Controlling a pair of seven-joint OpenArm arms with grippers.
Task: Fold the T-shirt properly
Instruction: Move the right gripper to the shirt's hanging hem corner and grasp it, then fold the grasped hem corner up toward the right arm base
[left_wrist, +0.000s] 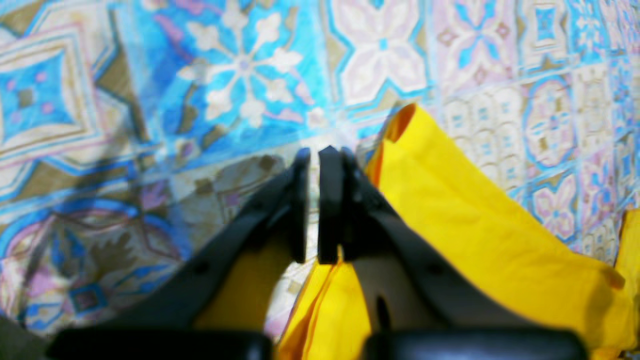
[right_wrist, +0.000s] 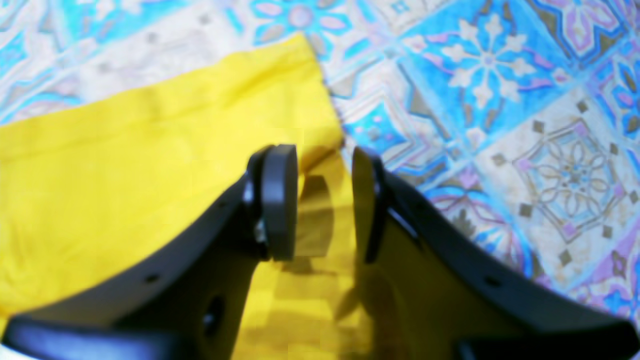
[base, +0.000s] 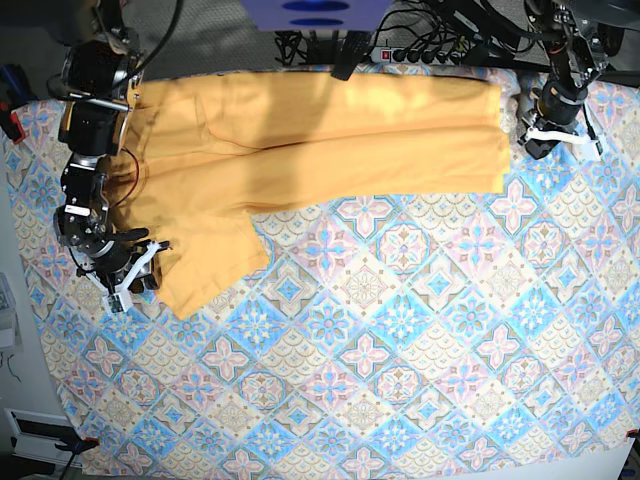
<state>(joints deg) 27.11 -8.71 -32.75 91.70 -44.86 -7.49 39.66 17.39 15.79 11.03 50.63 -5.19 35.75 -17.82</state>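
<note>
Along the tablecloth's (base: 400, 330) far edge the T-shirt (base: 320, 140) stretches arm to arm; my right gripper (right_wrist: 324, 200) straddles its sleeve, part-open, empty; left gripper (left_wrist: 314, 205) closed, apparently empty.

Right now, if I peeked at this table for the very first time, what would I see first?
First, the big yellow-orange T-shirt, spread wide along the far edge of the table, with one sleeve hanging down at the base view's left. Under it lies the bright blue-and-pink patterned tablecloth, covering the whole table. The right gripper sits at that sleeve, and the left gripper waits at the shirt's other end.
</note>
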